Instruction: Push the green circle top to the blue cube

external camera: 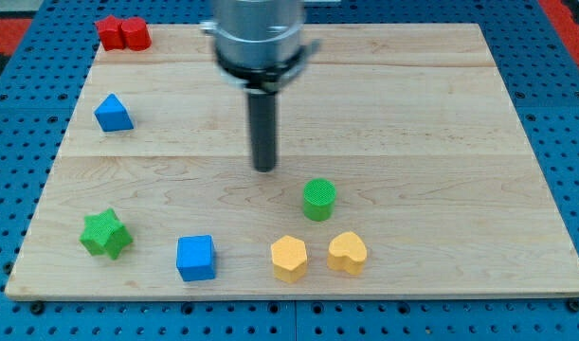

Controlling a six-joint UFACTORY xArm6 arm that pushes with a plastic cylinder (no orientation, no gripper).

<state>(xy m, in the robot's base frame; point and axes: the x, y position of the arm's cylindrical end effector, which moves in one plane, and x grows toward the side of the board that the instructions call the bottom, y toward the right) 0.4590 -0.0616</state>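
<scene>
My tip (264, 168) bare rod, no pincer, just up-left of green circle (318, 200), apart; blue cube (195, 258) btm-left.

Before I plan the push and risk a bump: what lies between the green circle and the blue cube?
In the camera view, only bare board lies between the green circle and the blue cube. The yellow hexagon sits just below that line.

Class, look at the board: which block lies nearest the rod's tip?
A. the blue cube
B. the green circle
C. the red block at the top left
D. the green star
B: my tip stands just up and to the view's left of the green circle, apart from it; the other blocks lie farther off.
</scene>
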